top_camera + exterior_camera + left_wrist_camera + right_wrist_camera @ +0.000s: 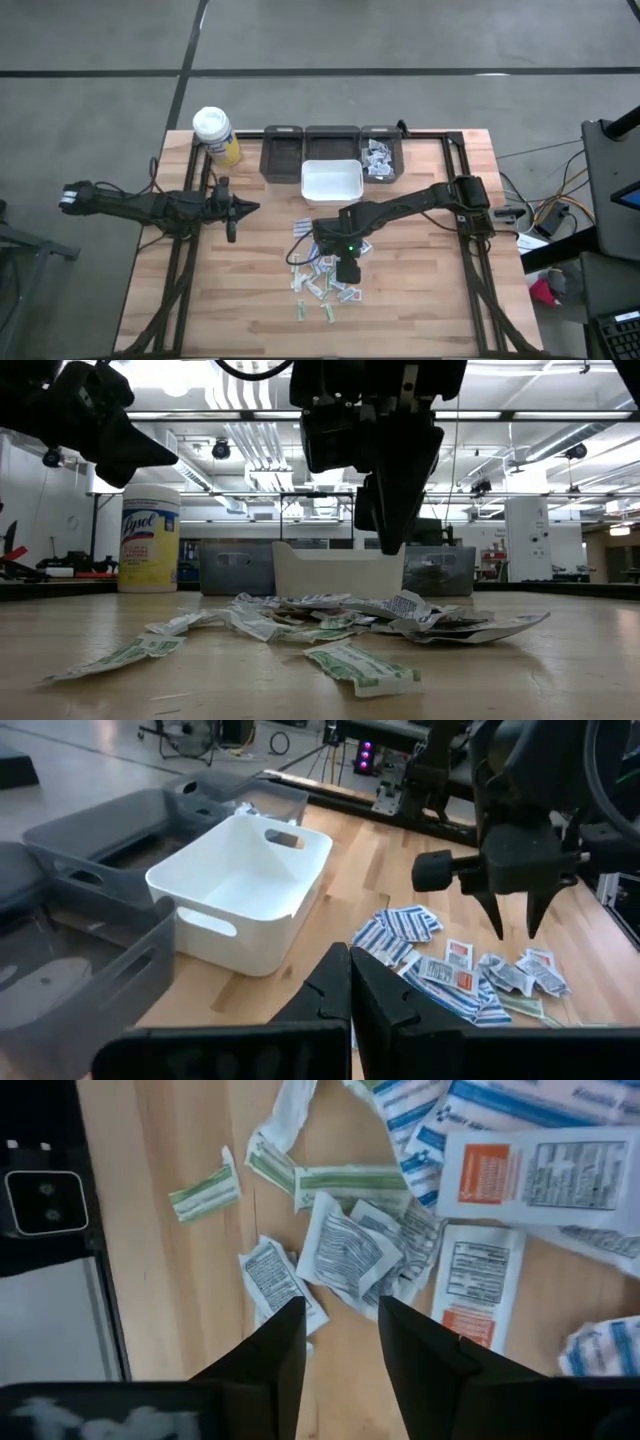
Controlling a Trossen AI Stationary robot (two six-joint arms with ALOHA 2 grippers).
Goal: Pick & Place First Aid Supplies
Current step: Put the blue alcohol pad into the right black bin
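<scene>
Many packets [325, 282] in a loose heap on the table [420, 300], mid-board, just in front of the white bin [332, 181]. More packets already in the rightmost grey bin [380, 153] at the back. Other two grey bins [305, 150] beside it, contents not clear.

Right gripper [347, 268] pointed down over the heap's near-right part, fingers [415, 1342] slightly apart, holding nothing. Tips above a white packet with black print [350, 1252]; from the low view, tips well clear of the pile. Orange-and-white packets [530, 1175] and green-striped strips [205, 1192] scattered around it, some overlapping, some crumpled.

Left gripper [236, 208] off to the left of the heap, hovering above the board, fingers [335, 985] together, nothing between them. Aimed toward the white bin and the heap.

Yellow bottle with white cap [216, 135] upright at the back left corner, beside the grey bins, well apart from the packets.
</scene>
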